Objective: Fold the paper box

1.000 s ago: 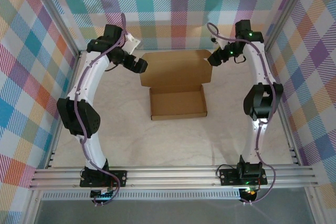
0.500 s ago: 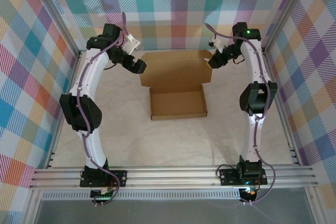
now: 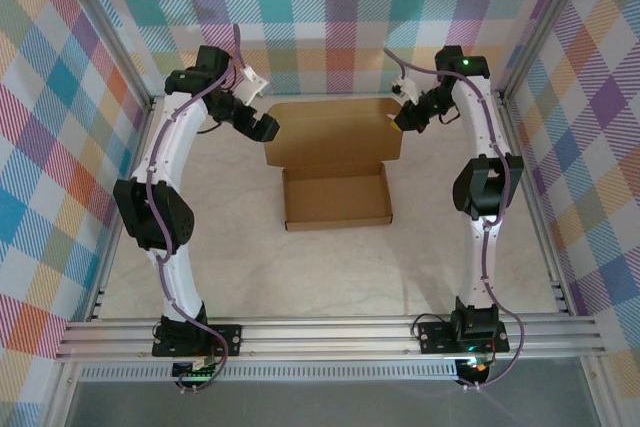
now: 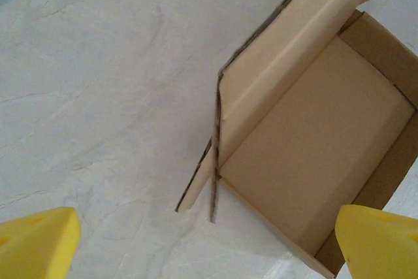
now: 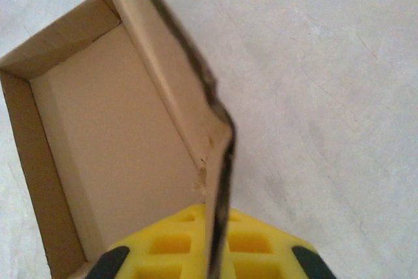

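1. Two arms, both mine, reach from the near edge of the table (image 3: 330, 277) towards its far side.
2. Paper box (image 3: 338, 199), location: on the table, between my arms, in the far half. Its tray lies flat with the opening up.
3. Lid (image 3: 335, 132), condition: joined along the tray's far wall and raised open behind the tray.
4. Left pincer (image 3: 268, 128), location: just beside the lid's left end. State: spread wide. In the left wrist view my yellow fingertips (image 4: 36, 243) sit at the two bottom corners, apart from the cardboard. A narrow side flap (image 4: 196, 184) hangs at the box corner above the gap between them.
5. Right pincer (image 3: 405, 119), location: at the lid's right end. State: pressed together, pinching the lid. In the right wrist view the lid's dark cut edge runs straight down between my yellow pads (image 5: 170, 246), and the tray interior lies left of that edge
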`<state>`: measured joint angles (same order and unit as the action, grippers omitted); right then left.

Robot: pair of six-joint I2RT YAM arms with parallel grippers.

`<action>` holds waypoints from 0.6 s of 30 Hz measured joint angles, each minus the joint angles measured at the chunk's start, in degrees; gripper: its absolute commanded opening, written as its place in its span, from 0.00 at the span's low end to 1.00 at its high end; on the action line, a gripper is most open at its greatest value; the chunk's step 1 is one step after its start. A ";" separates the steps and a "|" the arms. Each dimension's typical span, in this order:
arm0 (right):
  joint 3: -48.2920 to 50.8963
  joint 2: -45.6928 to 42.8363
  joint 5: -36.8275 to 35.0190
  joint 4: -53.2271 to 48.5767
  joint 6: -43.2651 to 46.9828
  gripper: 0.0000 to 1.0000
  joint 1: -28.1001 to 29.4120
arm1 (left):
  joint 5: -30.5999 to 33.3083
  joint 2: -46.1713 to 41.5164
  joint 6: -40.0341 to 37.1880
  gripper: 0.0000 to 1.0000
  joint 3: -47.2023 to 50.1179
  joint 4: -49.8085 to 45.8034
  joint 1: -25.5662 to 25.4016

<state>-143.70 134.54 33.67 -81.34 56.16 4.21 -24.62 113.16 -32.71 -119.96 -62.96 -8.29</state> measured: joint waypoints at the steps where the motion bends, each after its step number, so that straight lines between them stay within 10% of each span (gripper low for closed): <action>1: 0.00 0.02 -0.02 -0.04 0.13 0.02 0.00 | 0.00 0.00 -0.15 1.00 0.00 0.00 0.00; 9: 0.68 -0.28 0.22 -0.55 2.43 0.00 0.00 | 1.66 0.00 -3.39 0.98 0.00 -0.20 0.00; 18: 9.90 -5.70 1.75 2.27 8.26 0.00 0.68 | 4.52 0.33 -12.83 0.68 -0.17 -1.70 0.33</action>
<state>-133.80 128.84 35.42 -79.07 64.42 4.89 -20.10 113.49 -45.54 -120.14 -64.66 -7.97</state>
